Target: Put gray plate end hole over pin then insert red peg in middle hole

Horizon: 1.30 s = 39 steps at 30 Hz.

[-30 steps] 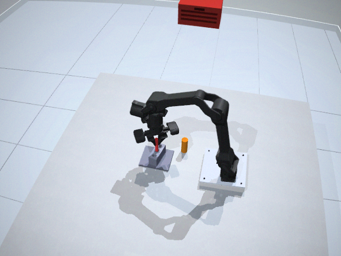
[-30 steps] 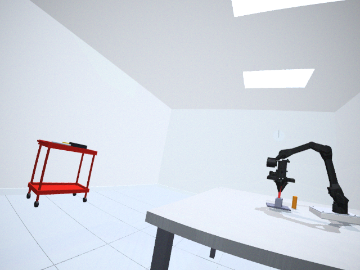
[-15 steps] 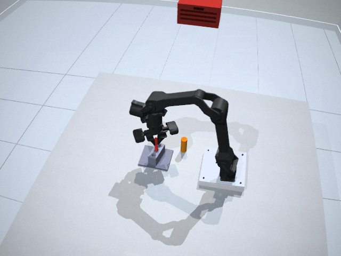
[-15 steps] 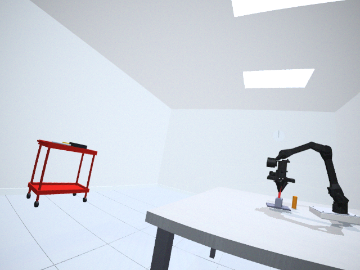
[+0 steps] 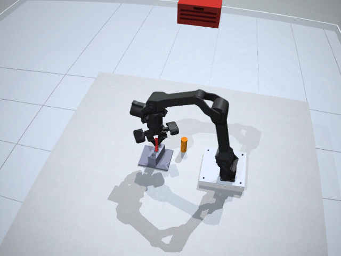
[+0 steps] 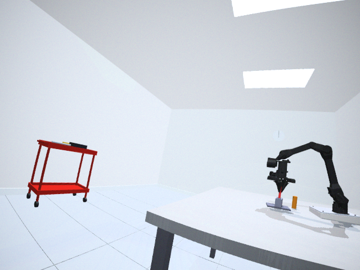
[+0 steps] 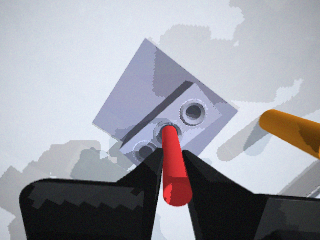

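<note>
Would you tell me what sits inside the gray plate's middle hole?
The red peg's tip sits at the gray plate's middle hole, held by the fingers. How deep it goes is hidden.

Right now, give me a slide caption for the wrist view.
Gripper clamps the red peg, its tip at the gray plate's middle hole; orange cylinder lies off right.

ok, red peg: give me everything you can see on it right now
The red peg is a plain, smooth, slim cylinder, uniformly red with no markings. The gripper is shut on its upper part, a black finger pressing each side. It hangs close to upright, slightly tilted in the exterior view. Its lower tip sits at the mouth of the gray plate's middle hole, between the two end holes; most of its length shows above the plate, so it is not fully inserted.
</note>
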Available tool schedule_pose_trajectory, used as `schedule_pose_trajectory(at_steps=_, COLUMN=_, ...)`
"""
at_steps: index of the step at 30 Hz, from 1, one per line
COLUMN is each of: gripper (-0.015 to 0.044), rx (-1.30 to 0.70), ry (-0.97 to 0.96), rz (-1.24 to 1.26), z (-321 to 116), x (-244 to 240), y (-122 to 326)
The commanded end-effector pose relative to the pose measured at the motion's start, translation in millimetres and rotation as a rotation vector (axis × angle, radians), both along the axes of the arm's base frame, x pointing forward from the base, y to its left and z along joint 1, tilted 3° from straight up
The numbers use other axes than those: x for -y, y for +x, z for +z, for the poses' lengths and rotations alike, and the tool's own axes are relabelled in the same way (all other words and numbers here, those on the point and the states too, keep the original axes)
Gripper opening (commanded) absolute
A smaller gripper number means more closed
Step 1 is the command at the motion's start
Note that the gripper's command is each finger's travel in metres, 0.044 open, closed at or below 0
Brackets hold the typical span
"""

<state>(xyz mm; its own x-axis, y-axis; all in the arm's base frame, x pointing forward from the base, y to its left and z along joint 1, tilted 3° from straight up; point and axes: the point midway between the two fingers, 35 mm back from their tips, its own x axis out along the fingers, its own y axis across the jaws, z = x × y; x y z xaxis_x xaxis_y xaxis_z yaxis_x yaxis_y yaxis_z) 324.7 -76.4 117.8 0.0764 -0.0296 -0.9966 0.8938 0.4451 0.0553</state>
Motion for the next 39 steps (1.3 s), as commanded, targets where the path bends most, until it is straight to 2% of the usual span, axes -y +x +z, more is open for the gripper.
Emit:
schedule_pose_trajectory(at_steps=1, gripper=0.0, rx=0.0, ry=0.0, rz=0.0, z=-0.9, x=-0.4, y=-0.2)
schedule_pose_trajectory(at_steps=9, gripper=0.0, rx=0.0, ry=0.0, rz=0.0, z=-0.1, x=-0.1, y=0.0)
schedule_pose_trajectory(at_steps=15, gripper=0.015, rx=0.0, ry=0.0, rz=0.0, z=-0.1, x=-0.1, y=0.0)
schedule_pose_trajectory(at_steps=39, gripper=0.015, rx=-0.003, ry=0.005, rz=0.002, z=7.7, x=0.4, y=-3.5)
